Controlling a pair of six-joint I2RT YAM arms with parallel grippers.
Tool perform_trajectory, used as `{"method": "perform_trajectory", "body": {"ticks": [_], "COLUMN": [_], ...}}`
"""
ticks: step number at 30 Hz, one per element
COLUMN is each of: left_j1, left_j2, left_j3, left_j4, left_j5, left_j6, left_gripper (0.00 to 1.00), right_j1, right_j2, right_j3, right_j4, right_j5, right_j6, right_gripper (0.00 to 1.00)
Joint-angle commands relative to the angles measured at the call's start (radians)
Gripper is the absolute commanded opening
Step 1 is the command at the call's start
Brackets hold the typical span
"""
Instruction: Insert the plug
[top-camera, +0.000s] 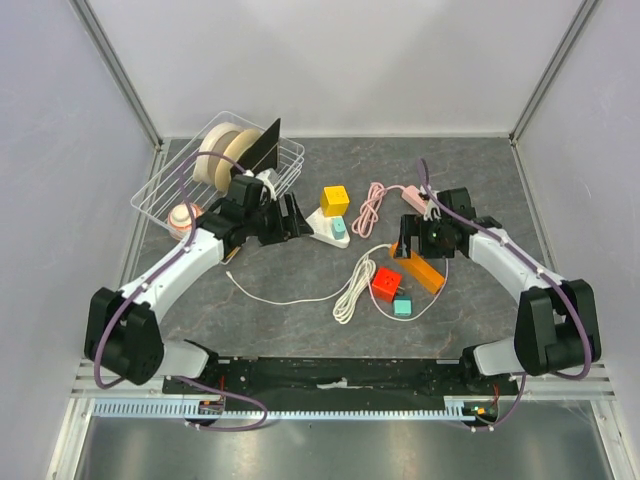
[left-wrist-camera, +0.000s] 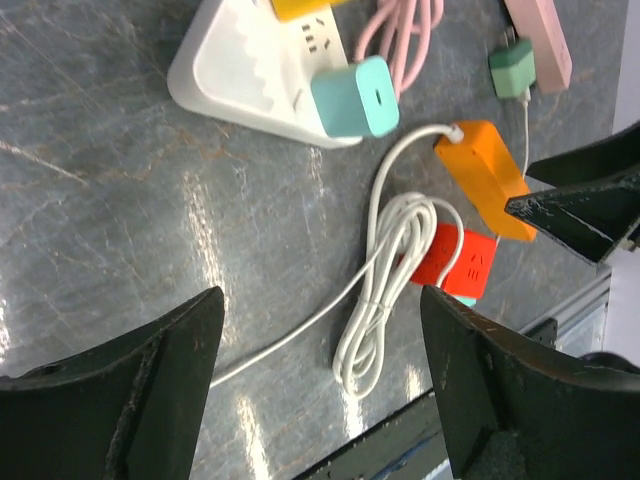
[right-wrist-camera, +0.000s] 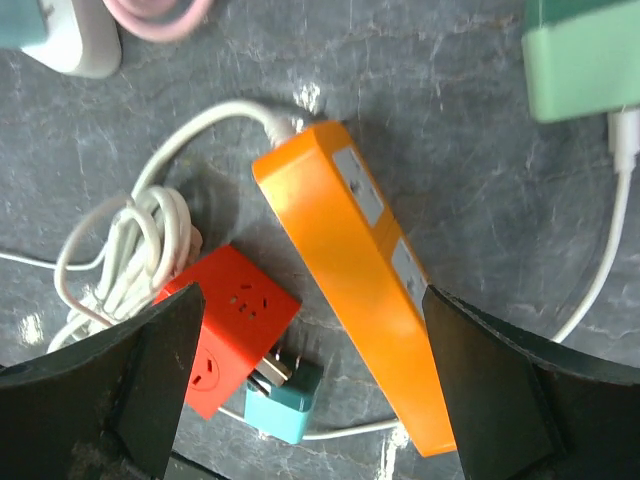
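Top external: left gripper (top-camera: 291, 216) and right gripper (top-camera: 404, 247) gape empty; one orange strip (top-camera: 421, 269), one red cube (top-camera: 386, 284).

Pale grey walls (top-camera: 350, 60) with metal corner posts (top-camera: 120, 70) enclose a dark marbled tabletop (top-camera: 480, 170).

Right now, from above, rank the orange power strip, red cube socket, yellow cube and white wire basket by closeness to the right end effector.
1. Orange power strip, beside the right end effector.
2. Red cube socket, toward the near edge.
3. Yellow cube, mid-table.
4. White wire basket, far left corner.
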Motion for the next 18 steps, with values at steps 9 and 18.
{"method": "perform_trajectory", "body": {"ticks": [9,18], "left_j1": [-0.004,-0.004], "left_j2": [-0.224,-0.290], "left_j3": [-0.110,-0.154], "left_j4": [-0.050,-0.061], "left_j5": [0.110,0.112], "left_j6": [0.057,0.033], "left_gripper": [0.84,0.84], "right_j1": [0.051,0.082], "right_j2": [-0.050,-0.070], "right_j3": [-0.116,-0.084], "right_j4": [-0.007,-0.015], "right_j5": [0.116,0.197], "right_j6": [0.028,0.014], "right_gripper": [0.94,0.32]}}
